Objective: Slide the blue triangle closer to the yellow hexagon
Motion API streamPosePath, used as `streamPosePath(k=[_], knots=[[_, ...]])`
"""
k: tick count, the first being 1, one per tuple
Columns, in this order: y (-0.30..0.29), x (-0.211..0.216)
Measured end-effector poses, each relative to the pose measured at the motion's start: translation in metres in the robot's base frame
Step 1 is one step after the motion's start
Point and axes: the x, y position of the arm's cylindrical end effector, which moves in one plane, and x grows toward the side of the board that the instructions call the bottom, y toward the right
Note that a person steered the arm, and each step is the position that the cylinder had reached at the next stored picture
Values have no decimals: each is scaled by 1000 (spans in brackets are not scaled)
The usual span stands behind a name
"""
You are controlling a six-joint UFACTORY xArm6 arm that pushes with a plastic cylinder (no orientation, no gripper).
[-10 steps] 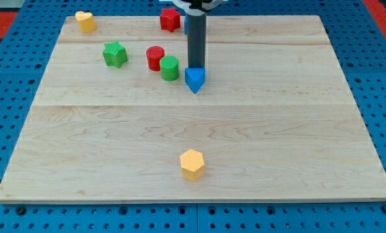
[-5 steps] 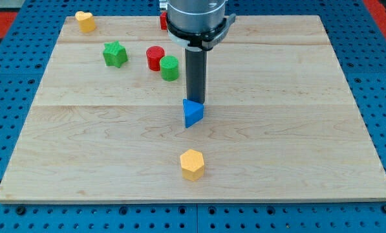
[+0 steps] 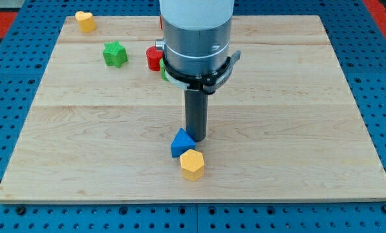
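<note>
The blue triangle (image 3: 182, 143) lies on the wooden board (image 3: 296, 129) just above and left of the yellow hexagon (image 3: 192, 164), touching it or nearly so. My tip (image 3: 196, 139) stands right against the triangle's upper right side. The rod rises from there into the large grey arm body, which covers the upper middle of the board.
A green star (image 3: 115, 53) and a red cylinder (image 3: 154, 57) sit at the upper left. A green block is mostly hidden behind the arm (image 3: 162, 68). A yellow heart (image 3: 85, 21) lies at the top left corner. A red block peeks out at the view's top (image 3: 160, 19).
My tip has moved toward the view's bottom, pushing the blue triangle from the board's upper middle down to the yellow hexagon. The arm body now hides the green and red blocks more.
</note>
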Motion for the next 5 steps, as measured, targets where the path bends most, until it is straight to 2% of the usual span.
streamPosePath(k=[2,4,5], knots=[[0,6],[0,-32],[0,-64]])
